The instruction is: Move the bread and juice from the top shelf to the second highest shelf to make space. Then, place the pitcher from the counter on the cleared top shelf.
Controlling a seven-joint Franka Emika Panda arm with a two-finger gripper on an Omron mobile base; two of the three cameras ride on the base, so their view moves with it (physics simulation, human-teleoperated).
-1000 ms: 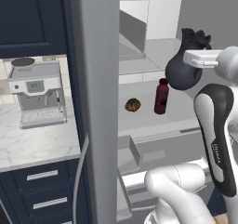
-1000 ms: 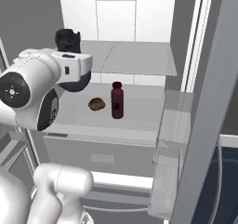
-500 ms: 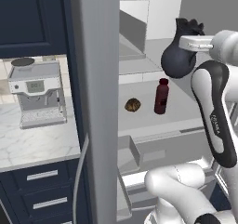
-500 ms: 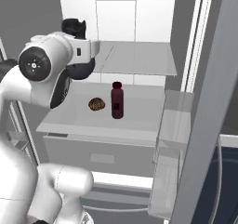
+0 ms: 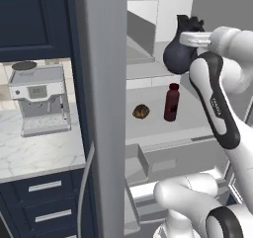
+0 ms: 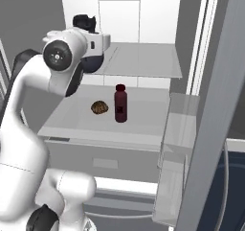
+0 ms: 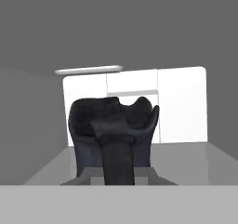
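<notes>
Rising over the last second, the pitcher [image 5: 179,54] now hangs higher beside the fridge than it did, level with the top shelf [image 5: 148,69] where before it sat nearer the bottle's height. That lift suggests the last step is under way: the jug looks about ready to go in over the cleared panel, though it is not yet set down.

From the left in the left base view: one coffee machine [image 5: 38,99] stands on the counter [image 5: 34,150], well apart from the fridge. Then comes the fridge door edge, then one bread [image 5: 141,111] and, just beside it to the right, one juice [image 5: 171,102] bottle standing upright. Both rest on the second highest shelf [image 5: 192,126], so the first part of the task looks done. Above them the top shelf lies bare.

Furthest right, the gripper [image 5: 187,40] has its jaws drawn narrow on the pitcher, gripping it near the rim; the hand view shows the dark handle [image 7: 118,162] running up between the fingertips to the spout. One pitcher, one arm, two shelves in play.
</notes>
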